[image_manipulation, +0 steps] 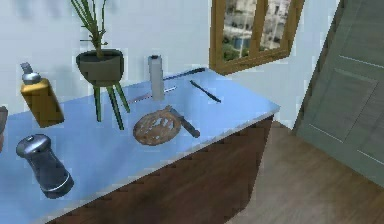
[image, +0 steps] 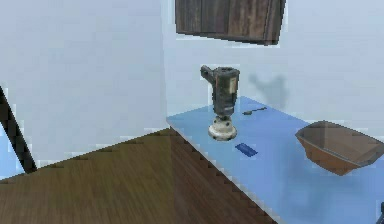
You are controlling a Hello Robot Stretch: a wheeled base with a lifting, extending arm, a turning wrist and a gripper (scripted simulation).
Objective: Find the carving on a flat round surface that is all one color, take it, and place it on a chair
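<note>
Facing carving [image: 222, 100] on blue counter [image: 272, 176], arm side view adding potted plant [image_manipulation: 100, 66], gripper state untellable

Both views are pretty bright and evenly lit, with soft light and no harsh glare anywhere. In the forward view the statue [image: 222, 98] throws a faint grey shadow onto the pale wall [image: 330, 80] to its right, and the dark wood floor [image: 90, 185] has a dull sheen. In the arm side view the window [image_manipulation: 255, 35] panes glow bright. The blue countertop [image_manipulation: 230, 105] is lit flat, with only small soft shadows under stuff. The door [image_manipulation: 355, 80] leans at the right edge, which is just lens distortion.
</note>
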